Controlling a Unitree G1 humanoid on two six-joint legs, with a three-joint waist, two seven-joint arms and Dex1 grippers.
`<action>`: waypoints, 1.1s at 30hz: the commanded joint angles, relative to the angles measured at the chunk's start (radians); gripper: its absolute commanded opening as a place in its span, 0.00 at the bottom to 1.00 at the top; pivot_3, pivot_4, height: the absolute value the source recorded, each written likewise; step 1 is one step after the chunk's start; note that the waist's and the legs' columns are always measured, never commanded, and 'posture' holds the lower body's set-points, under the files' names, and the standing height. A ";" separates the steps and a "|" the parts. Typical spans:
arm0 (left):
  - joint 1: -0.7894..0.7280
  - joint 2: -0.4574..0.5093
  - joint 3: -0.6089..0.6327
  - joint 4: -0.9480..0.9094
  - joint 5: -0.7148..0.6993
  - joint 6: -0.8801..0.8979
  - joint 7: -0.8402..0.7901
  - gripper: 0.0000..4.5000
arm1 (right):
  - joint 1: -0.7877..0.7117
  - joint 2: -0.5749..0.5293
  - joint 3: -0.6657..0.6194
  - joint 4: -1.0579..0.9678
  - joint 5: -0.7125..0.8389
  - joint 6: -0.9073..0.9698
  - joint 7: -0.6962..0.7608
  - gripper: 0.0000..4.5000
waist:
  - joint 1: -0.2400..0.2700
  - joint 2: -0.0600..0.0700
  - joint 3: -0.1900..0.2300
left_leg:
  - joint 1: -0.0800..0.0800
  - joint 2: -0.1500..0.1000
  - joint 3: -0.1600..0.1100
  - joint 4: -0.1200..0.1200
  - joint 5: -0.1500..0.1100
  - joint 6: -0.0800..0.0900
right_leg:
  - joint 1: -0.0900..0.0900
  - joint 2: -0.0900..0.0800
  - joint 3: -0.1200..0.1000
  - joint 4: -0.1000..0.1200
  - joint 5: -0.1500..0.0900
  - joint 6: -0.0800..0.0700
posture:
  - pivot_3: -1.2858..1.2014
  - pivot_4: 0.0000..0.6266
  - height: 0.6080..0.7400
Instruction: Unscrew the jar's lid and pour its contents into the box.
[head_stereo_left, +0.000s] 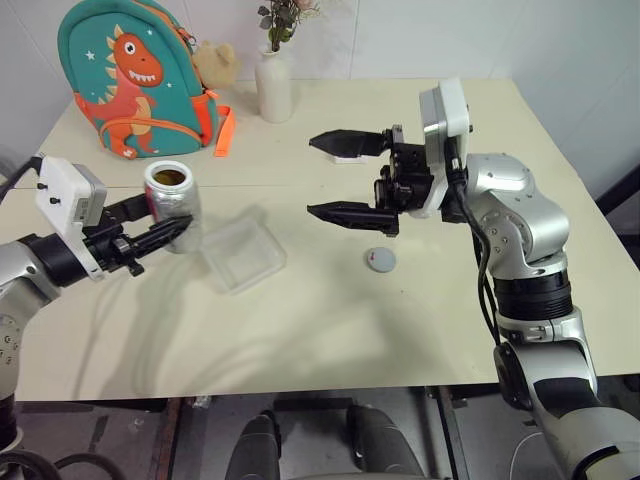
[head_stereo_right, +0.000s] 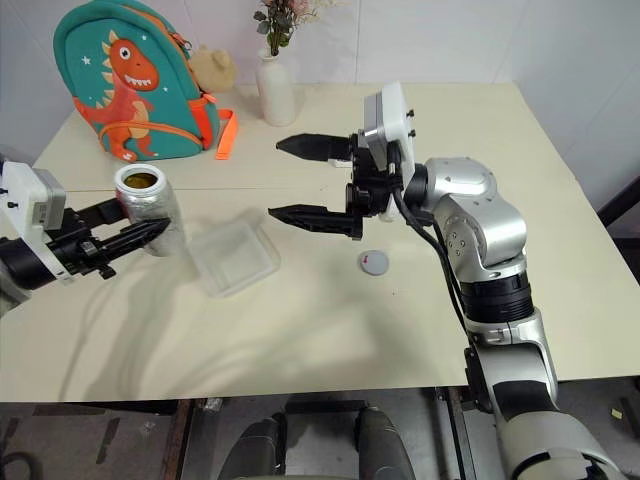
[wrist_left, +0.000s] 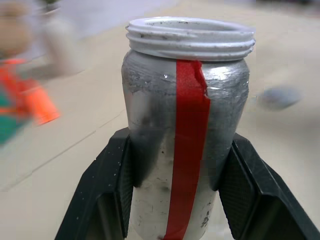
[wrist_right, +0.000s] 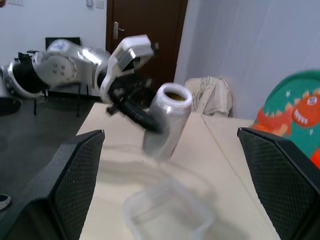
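Note:
My left gripper (head_stereo_left: 165, 226) is shut on the silvery jar (head_stereo_left: 172, 205), held upright above the table's left side with its white threaded mouth open. Brown contents (head_stereo_left: 168, 177) show inside the mouth. A red tape strip runs down the jar (wrist_left: 187, 145) between my black fingers (wrist_left: 112, 185). The clear shallow box (head_stereo_left: 243, 255) lies on the table just right of the jar. The grey lid (head_stereo_left: 380, 260) with a red mark lies flat on the table further right. My right gripper (head_stereo_left: 325, 177) hangs open and empty above the table, pointing left toward the jar (wrist_right: 166, 121).
A teal dinosaur backpack (head_stereo_left: 130, 75), a plush toy (head_stereo_left: 215, 62) and a white flower vase (head_stereo_left: 274, 85) stand along the table's far edge. A small white packet (head_stereo_left: 350, 155) lies behind my right gripper. Bare tabletop (head_stereo_left: 330, 330) lies toward the front.

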 joint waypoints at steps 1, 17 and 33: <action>0.009 0.070 -0.033 -0.042 0.137 -0.079 0.024 0.44 | 0.018 0.019 -0.006 0.003 -0.003 -0.026 -0.010 1.00 | 0.000 0.000 0.000 | 0.000 0.000 0.000 0.000 0.000 0.000 | 0.000 0.000 0.000 0.000 0.000 0.000 | 0.52 0.24 1.00; 0.112 0.054 -0.139 0.008 0.353 -0.278 0.000 0.44 | 0.030 -0.002 0.063 0.085 -0.129 -0.185 0.087 1.00 | -0.002 0.000 0.000 | 0.000 0.001 0.004 -0.002 -0.001 -0.001 | -0.002 0.000 0.001 -0.001 -0.001 -0.001 | 0.52 0.24 1.00; -0.065 0.174 -0.347 0.112 0.786 -0.590 0.113 0.44 | 0.055 -0.015 0.080 0.131 -0.183 -0.201 0.117 1.00 | -0.002 0.000 0.000 | 0.000 0.001 0.004 -0.002 -0.001 -0.001 | -0.003 0.000 0.001 0.001 0.000 -0.001 | 0.52 0.24 1.00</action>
